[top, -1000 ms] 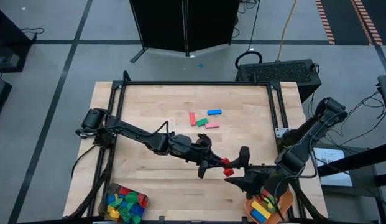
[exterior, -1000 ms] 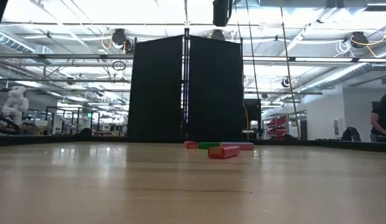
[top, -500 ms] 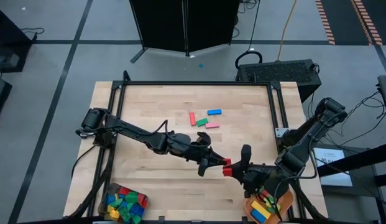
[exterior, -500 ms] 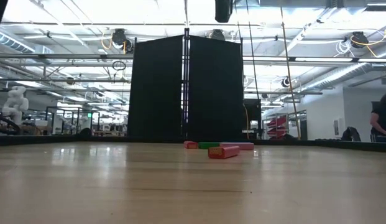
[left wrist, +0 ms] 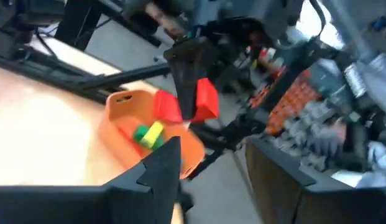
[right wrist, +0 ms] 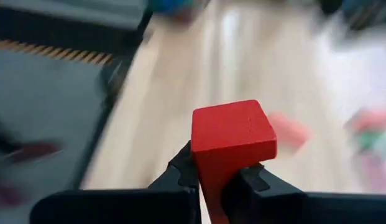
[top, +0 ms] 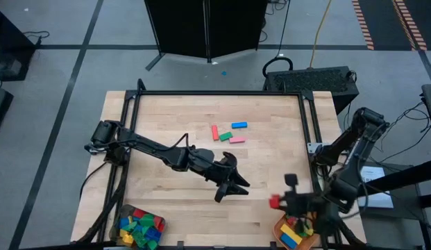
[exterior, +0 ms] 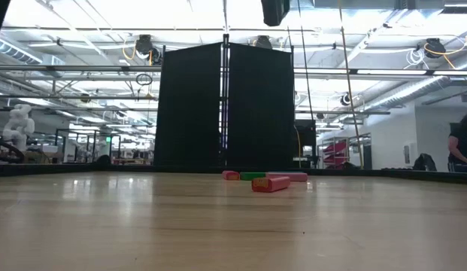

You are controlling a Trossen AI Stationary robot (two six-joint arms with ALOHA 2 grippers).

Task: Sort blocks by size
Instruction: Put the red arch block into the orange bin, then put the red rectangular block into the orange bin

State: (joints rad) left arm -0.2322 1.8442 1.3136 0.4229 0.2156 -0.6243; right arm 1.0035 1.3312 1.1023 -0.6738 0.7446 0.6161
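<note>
High view: the right claw point(top: 276, 202), at the counter's point(top: 166, 139) near right corner, is clamped on a red block point(top: 274, 202). It is just beside the orange tray point(top: 279, 229), which sits at that corner and holds yellow, blue and green blocks. The right wrist view confirms the grip: the two dark fingers point(right wrist: 180, 174) are pressed against the lower part of the red block point(right wrist: 233, 134), whose squarish top face stands clear above them.

The left claw point(top: 230, 186) is over the middle of the counter's near half, well apart from the red block and holding nothing. Its fingers stand apart. In the left wrist view both of its dark fingers point(left wrist: 158, 165) show in the foreground; beyond it are the orange tray point(left wrist: 118, 140) with a yellow and a green block inside, and the red block point(left wrist: 205, 99) gripped by the right claw above the tray.

Four loose blocks lie together near the counter's centre, toward the far side: a red one point(top: 214, 132), a blue one point(top: 239, 126), a green one point(top: 225, 136) and a pink one point(top: 237, 140). The low view shows the same cluster resting flat on the wood, with a separate red block point(exterior: 270, 183) nearest the camera.

A grey container point(top: 122, 217) at the near left corner is full of mixed red, blue, green and yellow blocks.
</note>
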